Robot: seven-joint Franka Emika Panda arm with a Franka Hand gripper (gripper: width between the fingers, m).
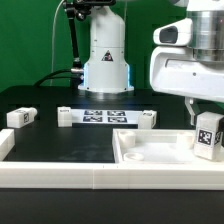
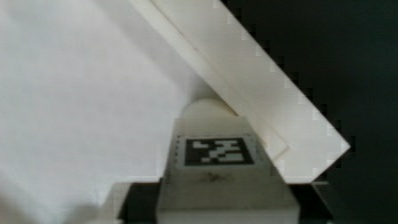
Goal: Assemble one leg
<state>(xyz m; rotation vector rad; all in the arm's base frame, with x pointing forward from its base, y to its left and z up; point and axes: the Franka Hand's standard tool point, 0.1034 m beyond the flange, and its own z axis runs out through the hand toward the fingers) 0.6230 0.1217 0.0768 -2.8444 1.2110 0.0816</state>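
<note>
Robotics lab: green backdrop (image 1: 30,40), black counter (image 1: 60,140), tagged marker board (image 1: 105,116), white arm base (image 1: 106,60).

From outside, looks low across the table (image 1: 60,138) toward the arm's base (image 1: 105,65); from the wrist, stares very close onto the leg (image 1: 208,135) (image 2: 221,152) and panel (image 1: 150,152) (image 2: 80,100), both shared.

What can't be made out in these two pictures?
- Exterior view: the gripper is partly cut off by the right edge.
- Exterior view: whether the leg touches the panel below it; white on white, too small.
- Wrist view: the leg hides the panel spot beyond it, and the picture is blurred.
- Exterior view: the marker board tags are too small to read.
</note>
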